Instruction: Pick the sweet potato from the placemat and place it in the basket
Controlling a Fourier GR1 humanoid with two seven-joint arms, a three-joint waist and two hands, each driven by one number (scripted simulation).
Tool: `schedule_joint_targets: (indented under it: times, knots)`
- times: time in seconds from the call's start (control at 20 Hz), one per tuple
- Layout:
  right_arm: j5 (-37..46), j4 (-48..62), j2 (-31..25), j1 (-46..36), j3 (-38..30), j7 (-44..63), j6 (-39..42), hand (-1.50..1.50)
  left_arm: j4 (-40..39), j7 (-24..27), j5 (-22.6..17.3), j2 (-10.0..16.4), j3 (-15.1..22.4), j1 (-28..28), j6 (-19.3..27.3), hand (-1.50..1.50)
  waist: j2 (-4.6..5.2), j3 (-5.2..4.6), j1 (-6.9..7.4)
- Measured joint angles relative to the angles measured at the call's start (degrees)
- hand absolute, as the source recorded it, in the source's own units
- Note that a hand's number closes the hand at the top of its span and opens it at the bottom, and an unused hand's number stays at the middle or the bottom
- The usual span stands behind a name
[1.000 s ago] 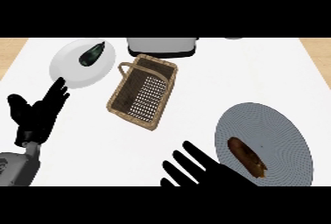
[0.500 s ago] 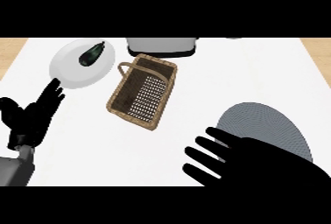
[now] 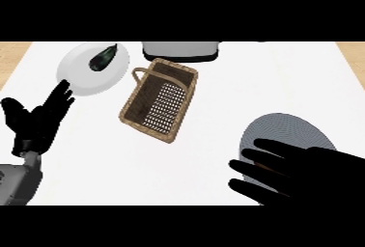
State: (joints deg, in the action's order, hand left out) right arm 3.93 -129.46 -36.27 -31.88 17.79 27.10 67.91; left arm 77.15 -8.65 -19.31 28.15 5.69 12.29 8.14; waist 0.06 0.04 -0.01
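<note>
Head view: at the white counter's (image 3: 214, 154) near right corner, the right hand (image 3: 314, 173) lies over the near half of the round grey ribbed placemat (image 3: 285, 128), its fingers straight and spread. The sweet potato is mostly hidden, a bit of brown showing between the fingers, and presumably lies on the mat beneath the palm. To grasp it well, I judge, the hand should settle along the root's length and curl fingers and thumb round its middle before lifting. At the near left edge the left hand (image 3: 39, 118) rests open, fingers up. Mid-counter stands the brown woven basket (image 3: 162, 101), well apart from the mat. In the far left corner a white plate (image 3: 75, 79) carries a dark aubergine (image 3: 103, 56). A second ago the sweet potato lay bare beside the hand, which has since slid right over it; all else is unmoved.
</note>
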Motion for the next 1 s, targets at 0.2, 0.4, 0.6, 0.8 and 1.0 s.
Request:
schedule_joint_targets:
  times: [0.2,0.4,0.6,0.8,1.0]
  knots:
    - [8.7,-0.5,1.0,4.5,0.0,-6.1,-0.6,-1.5,0.8,-0.3,0.8,-0.8,-0.3,-0.3,-0.4,0.0,0.2,0.11,0.57]
    - [18.2,0.2,0.8,8.1,3.1,-13.8,-4.6,-1.5,0.7,-0.1,1.3,-1.0,-0.8,-0.2,-1.2,0.0,0.34,0.18,0.79]
    - [25.6,5.1,0.3,11.3,6.1,-23.1,-12.0,-1.5,-0.8,0.9,2.1,-2.0,-1.1,0.2,-1.3,0.0,0.4,0.18,0.76]
    - [34.2,12.6,-0.6,13.8,10.1,-32.6,-21.4,-1.5,0.0,0.1,2.6,-2.5,-1.3,0.0,-1.4,0.0,0.27,0.13,0.74]
    - [43.6,20.1,-1.2,15.7,15.4,-37.9,-29.6,-1.5,-1.0,-0.2,3.1,-2.7,-2.2,0.8,-1.9,0.0,0.17,0.07,0.54]
